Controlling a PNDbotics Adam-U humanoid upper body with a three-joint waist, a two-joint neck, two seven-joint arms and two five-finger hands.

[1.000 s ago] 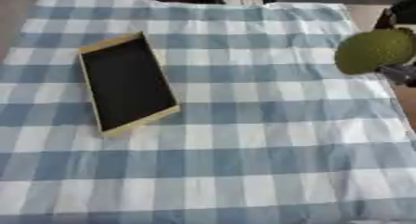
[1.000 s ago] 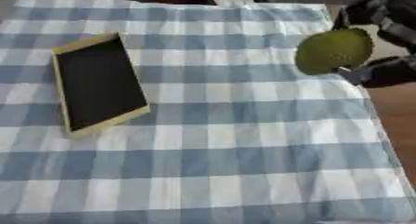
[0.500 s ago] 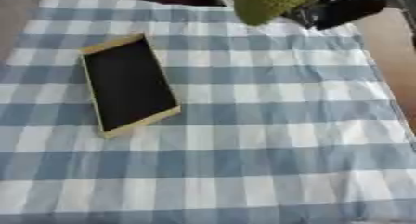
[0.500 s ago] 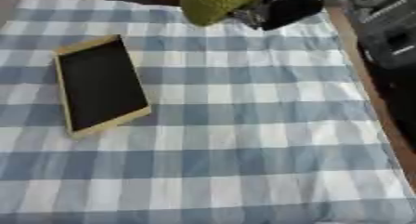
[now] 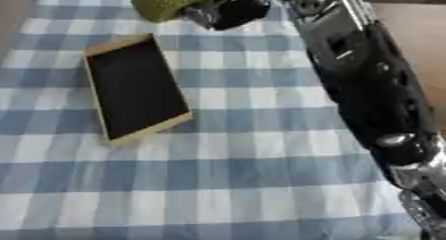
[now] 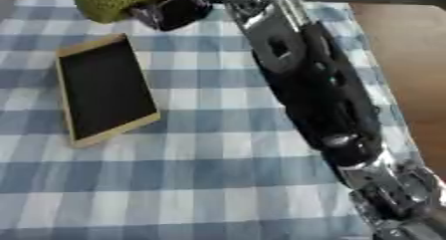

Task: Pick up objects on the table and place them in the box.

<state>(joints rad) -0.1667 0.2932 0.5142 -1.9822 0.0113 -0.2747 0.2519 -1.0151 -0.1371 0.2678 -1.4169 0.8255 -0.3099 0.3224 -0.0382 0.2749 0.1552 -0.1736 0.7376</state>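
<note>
A bumpy yellow-green round fruit (image 5: 170, 0) hangs at the top of the view, held by my right hand (image 5: 228, 11), whose black fingers curl round it. It is above the far edge of the table, just beyond the top end of the box (image 5: 138, 88). The box is a shallow tray with a light wooden rim and a black inside, lying askew on the blue and white checked cloth (image 5: 218, 184). Nothing shows inside it. My right arm (image 5: 370, 89) stretches from the lower right up to the fruit. My left hand shows in neither view.
The checked cloth covers most of the table. A brown strip of table runs along the right edge. Dark shapes sit beyond the far edge of the table.
My right hand has carried the fruit from the right side, up and leftward, to a spot above the box's far end. The arm now reaches across the right part of the view.
</note>
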